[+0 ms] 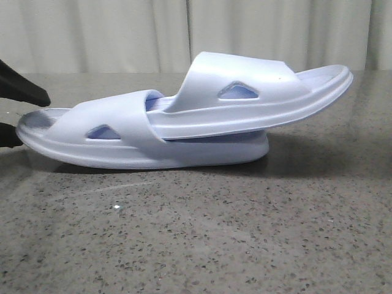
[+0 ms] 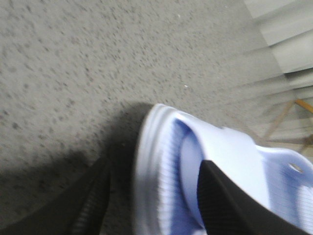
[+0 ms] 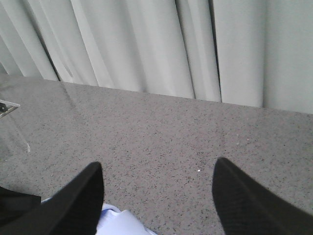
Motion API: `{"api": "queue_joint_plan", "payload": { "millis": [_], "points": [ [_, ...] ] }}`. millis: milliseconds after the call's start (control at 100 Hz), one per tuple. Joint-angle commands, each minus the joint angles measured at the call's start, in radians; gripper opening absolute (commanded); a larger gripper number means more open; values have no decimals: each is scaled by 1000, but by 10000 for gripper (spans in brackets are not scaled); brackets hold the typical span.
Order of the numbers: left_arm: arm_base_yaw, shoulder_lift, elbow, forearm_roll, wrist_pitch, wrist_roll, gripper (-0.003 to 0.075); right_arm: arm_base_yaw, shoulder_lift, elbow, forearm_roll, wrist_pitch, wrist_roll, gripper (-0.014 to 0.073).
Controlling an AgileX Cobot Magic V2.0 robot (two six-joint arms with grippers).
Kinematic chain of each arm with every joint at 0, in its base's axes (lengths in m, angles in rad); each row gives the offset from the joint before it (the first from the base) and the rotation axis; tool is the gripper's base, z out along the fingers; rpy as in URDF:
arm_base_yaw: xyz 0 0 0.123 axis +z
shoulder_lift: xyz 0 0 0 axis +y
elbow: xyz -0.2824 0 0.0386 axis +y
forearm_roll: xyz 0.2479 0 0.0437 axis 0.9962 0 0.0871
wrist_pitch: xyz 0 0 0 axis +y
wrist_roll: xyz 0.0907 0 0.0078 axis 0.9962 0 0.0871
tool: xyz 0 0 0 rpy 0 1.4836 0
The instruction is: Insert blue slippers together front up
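Observation:
Two pale blue slippers lie on their soles on the speckled table. The lower slipper (image 1: pixel 122 144) holds the upper slipper (image 1: pixel 257 92), whose one end is pushed under the lower one's strap while the other end sticks out to the right, tilted up. My left gripper (image 1: pixel 33 119) is at the lower slipper's left end and is open. In the left wrist view that slipper's rim (image 2: pixel 156 186) sits between the left gripper's (image 2: pixel 155 164) fingers, one finger (image 2: pixel 230 205) over the footbed and the other apart from the rim. My right gripper (image 3: pixel 157 164) hangs open above the table, with a corner of a slipper (image 3: pixel 122 223) beside one finger.
A pale curtain (image 1: pixel 122 30) hangs behind the table's far edge. A wooden frame (image 2: pixel 293 105) shows beyond the table in the left wrist view. A clear object (image 3: pixel 7 107) sits at the table's edge in the right wrist view.

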Motion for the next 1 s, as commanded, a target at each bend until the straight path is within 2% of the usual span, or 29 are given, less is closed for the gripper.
{"api": "queue_joint_plan", "payload": {
  "millis": [0, 170, 310, 510, 720, 990],
  "points": [
    [-5, -13, -41, -71, -12, 57, 353, -5, -14, -31, 17, -28, -18, 418],
    [-5, -23, -90, -71, -105, 131, 353, -5, -14, -31, 11, -42, -18, 418],
    [-5, -82, -142, -71, -171, 255, 353, -5, -14, -27, -43, -119, -18, 418],
    [-5, -253, -170, -61, -402, 380, 353, -5, -14, 29, -84, -287, -18, 418],
    [-5, -434, -168, 61, -525, 385, 353, -5, -18, 113, -136, -425, -18, 418],
    [-5, -594, -56, 89, -567, 385, 352, -5, -135, 188, -140, -444, -82, 418]
  ]
}}
